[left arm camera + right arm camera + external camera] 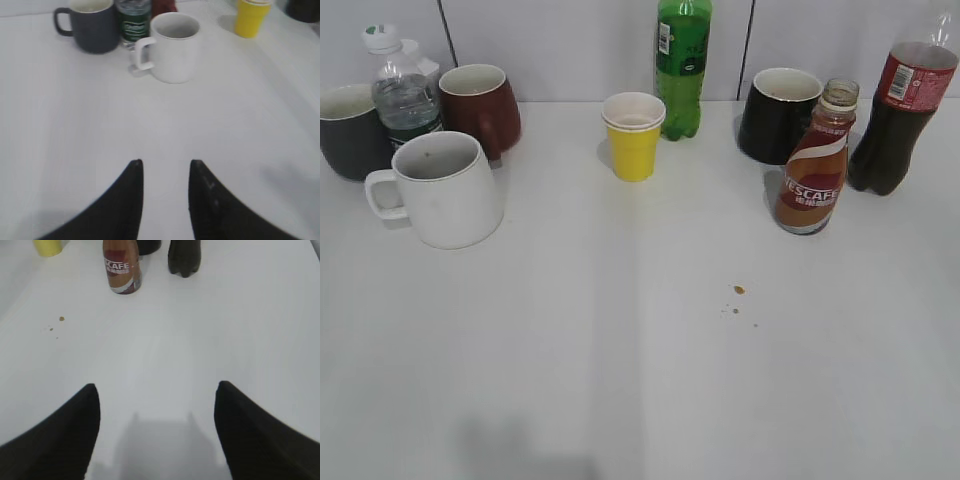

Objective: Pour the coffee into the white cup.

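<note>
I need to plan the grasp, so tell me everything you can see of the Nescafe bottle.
The Nescafe bottle is small, curvy, of clear glass, with a brown-red label and white swoosh. It stands upright and uncapped, nearly full of brown liquid, on the white table, between a black mug and a cola bottle. No jaws touch it.

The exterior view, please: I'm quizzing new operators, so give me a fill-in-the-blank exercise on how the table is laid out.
1. The Nescafe coffee bottle stands upright with its cap ____.
2. The white mug has its handle on the ____ side in the exterior view.
3. The paper cup in front of the green bottle is ____ outside.
4. The right gripper holds ____.

Missing words: off; left; yellow; nothing
</note>
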